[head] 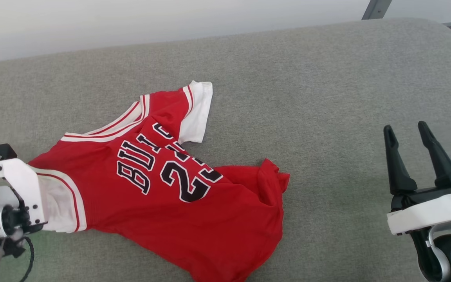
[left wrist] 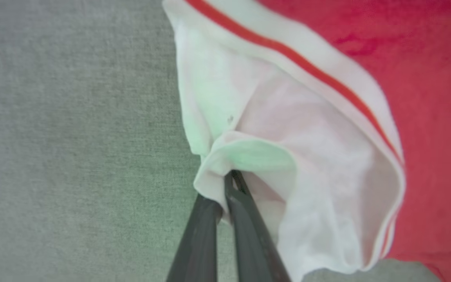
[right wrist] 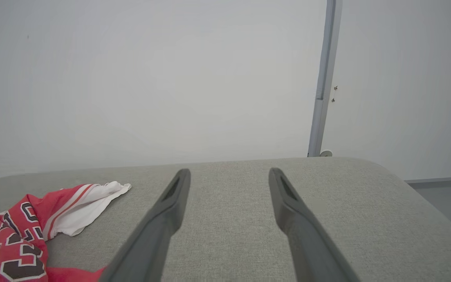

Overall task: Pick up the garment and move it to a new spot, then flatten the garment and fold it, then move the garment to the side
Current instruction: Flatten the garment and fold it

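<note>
Left gripper (left wrist: 231, 176) is pinching a sleeve (left wrist: 288, 156) by the cushion's (head: 327, 78) left edge, shirt (head: 178, 188) is sprawling rightward toward the middle, right gripper (head: 405, 129) is hanging open, well apart from it.

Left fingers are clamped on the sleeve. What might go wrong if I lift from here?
1. The left gripper pinches a small fold at the edge of the white sleeve; it may slip out under the weight of the garment.
2. Lifted by one sleeve, the crumpled body would likely hang bunched, harder to flatten.
3. The right gripper is open, apart from the garment, giving no second hold.
</note>
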Robot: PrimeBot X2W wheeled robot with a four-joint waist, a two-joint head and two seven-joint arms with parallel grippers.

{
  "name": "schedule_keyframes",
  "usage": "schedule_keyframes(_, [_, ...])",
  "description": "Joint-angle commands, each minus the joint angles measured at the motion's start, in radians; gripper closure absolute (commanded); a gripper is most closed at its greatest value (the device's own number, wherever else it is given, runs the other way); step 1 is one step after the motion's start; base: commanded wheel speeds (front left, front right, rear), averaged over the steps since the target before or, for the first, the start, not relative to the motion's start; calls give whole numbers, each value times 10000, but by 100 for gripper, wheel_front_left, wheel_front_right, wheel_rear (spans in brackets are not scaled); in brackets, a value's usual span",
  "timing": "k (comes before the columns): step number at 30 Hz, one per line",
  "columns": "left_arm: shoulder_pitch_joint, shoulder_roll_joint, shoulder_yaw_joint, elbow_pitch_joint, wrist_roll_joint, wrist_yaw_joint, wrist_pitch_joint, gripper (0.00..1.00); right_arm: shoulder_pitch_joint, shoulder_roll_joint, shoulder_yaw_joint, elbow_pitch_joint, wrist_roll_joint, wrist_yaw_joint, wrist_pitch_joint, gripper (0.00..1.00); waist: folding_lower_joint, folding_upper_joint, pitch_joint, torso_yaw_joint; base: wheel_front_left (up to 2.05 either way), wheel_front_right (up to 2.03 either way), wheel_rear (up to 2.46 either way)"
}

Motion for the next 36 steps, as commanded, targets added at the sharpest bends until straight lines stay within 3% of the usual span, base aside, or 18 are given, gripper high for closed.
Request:
schedule_keyframes(1, [394, -45, -39, -29, -150, 104, 126, 100, 115, 33, 32, -25, -35, -3, 35, 0, 0, 0, 22, 24, 0, 0, 0])
schedule_keyframes(6, [989, -50, 190, -947, -403, 445, -31, 100, 29, 39, 64, -42, -2, -3, 129, 0, 0, 0, 76, 105, 0, 0, 0])
schedule_keyframes(7, [1017, -29, 260, -1187, -373, 447, -252, 70, 11, 32, 69, -44, 5, -3, 148, 0, 0, 0, 88, 125, 0, 0, 0])
schedule_keyframes(8, [1006, -28, 323, -1400, -375, 404, -435, 0, -8, 21, 76, -44, 17, -3, 170, 0, 0, 0, 99, 146, 0, 0, 0])
schedule_keyframes(19, [1450, 94, 907, -3381, -210, 425, -2175, 0, -154, -265, 325, 17, 95, -3, 377, 0, 0, 0, 24, 681, 0, 0, 0])
schedule_keyframes(26, [1978, -54, 1122, -4605, 241, 286, -3972, 0, -307, -487, 543, 90, 241, -3, 622, 0, 0, 0, 32, 1096, 0, 0, 0])
schedule_keyframes(36, [3037, -796, 1399, -5416, 1103, 237, -7387, 0, -829, -1103, 967, 565, 556, -3, 1077, 0, 0, 0, 129, 1993, 0, 0, 0])
